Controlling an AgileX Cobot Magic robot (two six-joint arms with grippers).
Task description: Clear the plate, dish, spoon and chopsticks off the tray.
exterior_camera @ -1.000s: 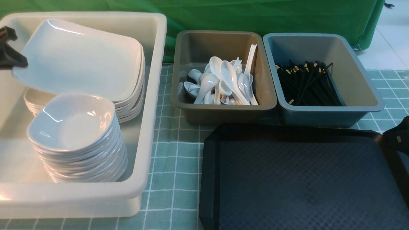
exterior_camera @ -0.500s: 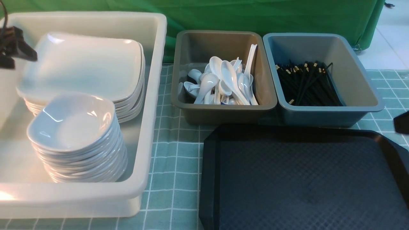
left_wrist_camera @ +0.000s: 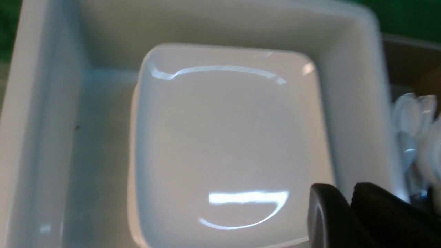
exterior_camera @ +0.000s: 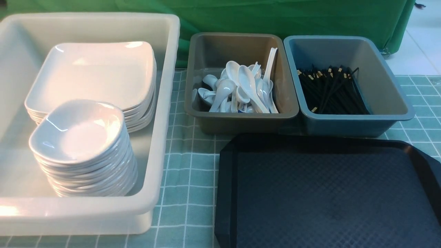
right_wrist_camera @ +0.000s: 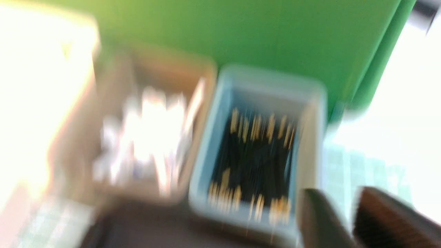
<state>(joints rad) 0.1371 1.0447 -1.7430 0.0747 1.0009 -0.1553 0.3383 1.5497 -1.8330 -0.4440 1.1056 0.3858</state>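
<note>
Now nothing on the black tray (exterior_camera: 327, 193). Plate (exterior_camera: 93, 74) flat atop the stack of plates inside the white tub (exterior_camera: 165, 103), behind a stack of small deep dishes (exterior_camera: 81, 144). Spoons (exterior_camera: 241, 86) heaped in the brown tub (exterior_camera: 237, 120); chopsticks (exterior_camera: 330, 91) bundled in the blue-grey tub (exterior_camera: 396, 106). Left gripper (left_wrist_camera: 346, 206) above the plate's corner, holding nothing, fingers set narrow with a slim gap. Right gripper (right_wrist_camera: 341, 220) near the blue-grey tub, fingers slightly apart, too blurred to judge further. Neither arm visible from the front.
</note>
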